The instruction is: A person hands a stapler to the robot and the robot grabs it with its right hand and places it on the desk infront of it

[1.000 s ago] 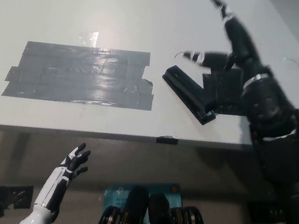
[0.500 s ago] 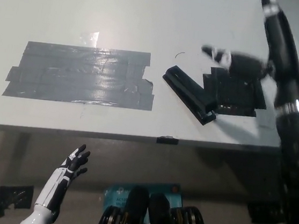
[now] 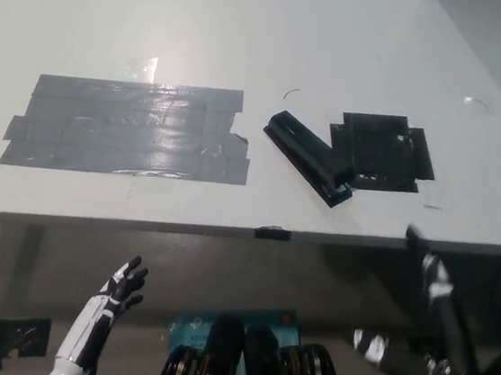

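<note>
A black stapler (image 3: 309,157) lies flat on the white desk (image 3: 250,34), slanted from upper left to lower right, beside a patch of black tape. My black right hand (image 3: 429,330) hangs below the desk's front edge at the lower right, open, fingers spread, holding nothing and well clear of the stapler. At the lower left, below the desk edge, my white left hand (image 3: 119,288) rests open. No person is in view.
A wide patch of grey tape (image 3: 126,128) covers the desk's left middle. The black tape patch (image 3: 381,153) sits just right of the stapler. A small black tab (image 3: 271,233) marks the front edge. A blue object (image 3: 194,326) lies on the floor below.
My right arm has drawn back from over the stapler and dropped below the desk's front edge. The stapler stays put. The whole picture has shifted slightly.
</note>
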